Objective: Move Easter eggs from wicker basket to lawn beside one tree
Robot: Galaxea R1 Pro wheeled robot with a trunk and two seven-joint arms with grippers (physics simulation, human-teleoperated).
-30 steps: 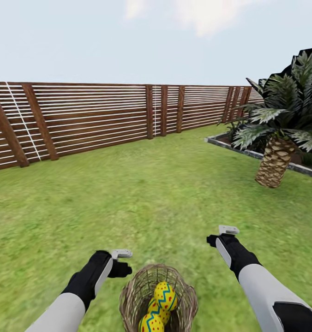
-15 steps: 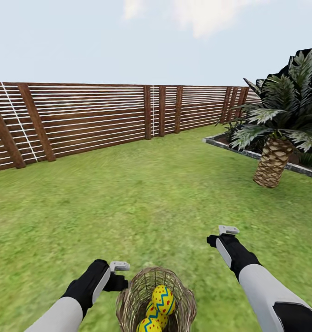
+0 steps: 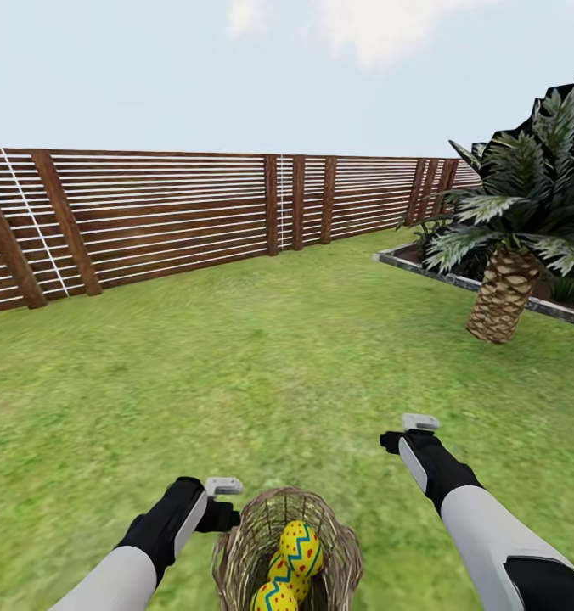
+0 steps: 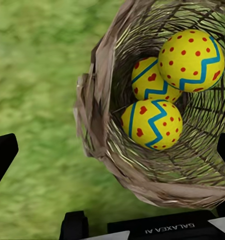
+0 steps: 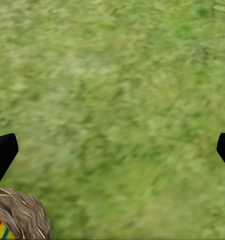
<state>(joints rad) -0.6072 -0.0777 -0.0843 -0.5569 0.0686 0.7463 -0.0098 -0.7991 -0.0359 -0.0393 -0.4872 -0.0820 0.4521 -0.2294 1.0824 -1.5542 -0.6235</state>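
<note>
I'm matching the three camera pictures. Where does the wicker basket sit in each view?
Head view: wicker basket at bottom centre, beside the left gripper.
Left wrist view: basket in the right half, three Easter eggs inside.
Right wrist view: only its rim, at the lower left corner.
Shared landmark: the lawn.

A fenced garden under open sky: wide green lawn [image 3: 261,356], a brown slatted wooden fence [image 3: 168,212], and a palm [image 3: 512,255] in front of a stone-edged bed.
</note>
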